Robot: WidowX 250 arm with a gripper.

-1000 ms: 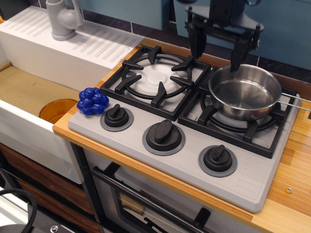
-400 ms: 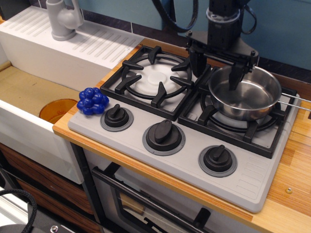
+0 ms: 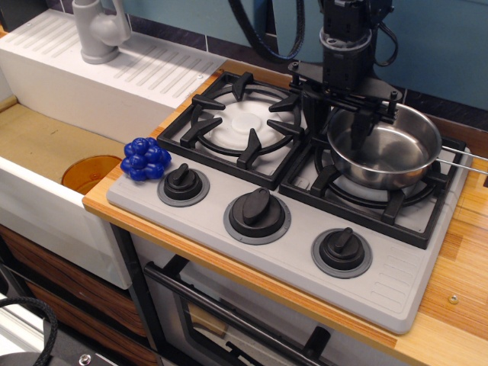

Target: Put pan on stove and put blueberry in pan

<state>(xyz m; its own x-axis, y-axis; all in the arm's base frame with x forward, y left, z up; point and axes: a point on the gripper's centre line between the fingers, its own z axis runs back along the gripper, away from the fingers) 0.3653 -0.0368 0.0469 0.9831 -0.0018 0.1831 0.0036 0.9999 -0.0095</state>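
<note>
The shiny steel pan (image 3: pixel 393 156) sits on the right grate of the grey stove (image 3: pixel 297 255), and its thin wire handle (image 3: pixel 463 156) points right. My black gripper (image 3: pixel 336 131) is lowered over the pan's left rim. It is open, with one finger outside the rim and the other inside the bowl. The pan holds nothing. The blueberry (image 3: pixel 145 158), a cluster of glossy blue balls, lies at the stove's front-left corner beside the left knob (image 3: pixel 183 183), far from the gripper.
The left burner grate (image 3: pixel 244 122) is bare. Two more knobs (image 3: pixel 257 213) (image 3: pixel 341 250) line the stove front. A white sink with a grey tap (image 3: pixel 99 30) and an orange drain (image 3: pixel 88 171) lies to the left. Wooden counter (image 3: pixel 457 297) borders the right side.
The gripper has come down from above the pan's back rim to the level of its left rim, and its fingers have drawn somewhat closer together. Pan and blueberry have not moved.
</note>
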